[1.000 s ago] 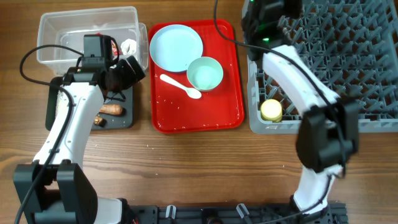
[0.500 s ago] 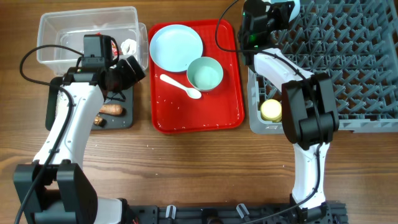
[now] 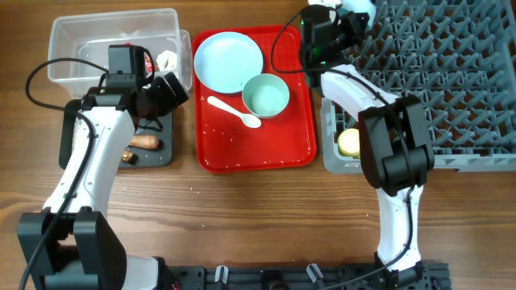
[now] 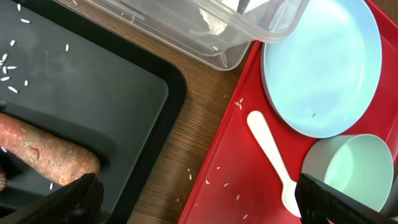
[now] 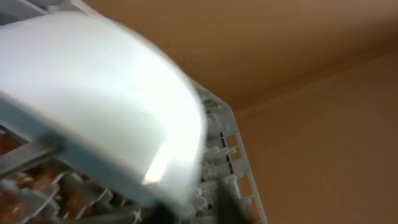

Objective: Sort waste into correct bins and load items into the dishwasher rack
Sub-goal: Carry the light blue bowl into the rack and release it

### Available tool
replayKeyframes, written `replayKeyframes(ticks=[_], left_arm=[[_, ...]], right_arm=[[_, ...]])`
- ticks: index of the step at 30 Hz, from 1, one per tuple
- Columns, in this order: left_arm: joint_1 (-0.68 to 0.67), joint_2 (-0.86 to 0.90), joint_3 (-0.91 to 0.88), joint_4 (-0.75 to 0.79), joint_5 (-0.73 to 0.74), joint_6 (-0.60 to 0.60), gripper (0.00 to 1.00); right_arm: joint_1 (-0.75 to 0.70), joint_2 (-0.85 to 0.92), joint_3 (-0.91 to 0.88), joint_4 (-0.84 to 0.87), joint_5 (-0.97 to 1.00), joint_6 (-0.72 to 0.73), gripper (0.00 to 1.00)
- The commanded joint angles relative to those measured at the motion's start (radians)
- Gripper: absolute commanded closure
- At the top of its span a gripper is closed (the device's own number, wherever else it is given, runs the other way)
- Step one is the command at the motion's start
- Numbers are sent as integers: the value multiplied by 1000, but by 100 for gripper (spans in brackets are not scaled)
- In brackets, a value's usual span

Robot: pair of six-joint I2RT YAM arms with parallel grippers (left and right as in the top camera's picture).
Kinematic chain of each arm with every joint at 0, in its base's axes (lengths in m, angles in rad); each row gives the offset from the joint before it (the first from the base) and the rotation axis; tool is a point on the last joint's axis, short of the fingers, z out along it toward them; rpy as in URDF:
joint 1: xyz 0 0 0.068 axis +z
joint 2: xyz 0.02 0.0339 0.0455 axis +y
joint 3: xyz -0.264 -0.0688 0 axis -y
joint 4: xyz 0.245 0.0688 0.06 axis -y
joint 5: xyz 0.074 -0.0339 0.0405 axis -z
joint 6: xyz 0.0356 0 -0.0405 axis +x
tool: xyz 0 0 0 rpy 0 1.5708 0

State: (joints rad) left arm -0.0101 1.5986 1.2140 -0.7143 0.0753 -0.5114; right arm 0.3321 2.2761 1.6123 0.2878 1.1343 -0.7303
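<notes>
two left fingers (image 4: pixel 71 199) are seen spread wide at the lower corners of the wrist view, with nothing between them. they are held above the strip of worktop (image 4: pixel 186 143) between the black tray (image 4: pixel 93 93) and the red serving tray (image 4: pixel 230 155). an orange carrot piece (image 4: pixel 43 152) is seen lying in the black tray, with white rice grains (image 4: pixel 6 67) scattered near it and a small dark scrap (image 3: pixel 127 155) just beside it. the clear tub (image 3: pixel 81 44) is noted behind that tray, with crumpled white tissue (image 3: pixel 167 59) against its wall nearest the red tray. on the red tray a pale blue plate (image 3: pixel 228 61) is set at the back, a pale blue bowl (image 3: pixel 266 95) just beside it and a white spoon (image 3: pixel 235 111) in front.

the right fingers (image 3: pixel 347 18) are placed at the far corner of the dishwasher rack (image 3: pixel 451 80), at a second pale blue bowl (image 5: pixel 93 93). that bowl is shown blurred and tilted over the pegs. whether it is gripped or let go cannot be told. a yellow cup (image 3: pixel 349 142) is seen in the rack's near corner, well apart.
</notes>
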Motion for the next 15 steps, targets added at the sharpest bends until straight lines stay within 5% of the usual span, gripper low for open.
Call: replayKeyframes(ticks=[1,2,15], left_arm=[[6,-7,11,2,-10,2,0],[6,-7,11,2,-10,2,0],[6,-7,11,2,-10,2,0]], right_arm=[[25,11,5,-2,26,-1,9],[29,11,5,-2,27,-2,0],[88,-191,5,-87,-136,28,0]])
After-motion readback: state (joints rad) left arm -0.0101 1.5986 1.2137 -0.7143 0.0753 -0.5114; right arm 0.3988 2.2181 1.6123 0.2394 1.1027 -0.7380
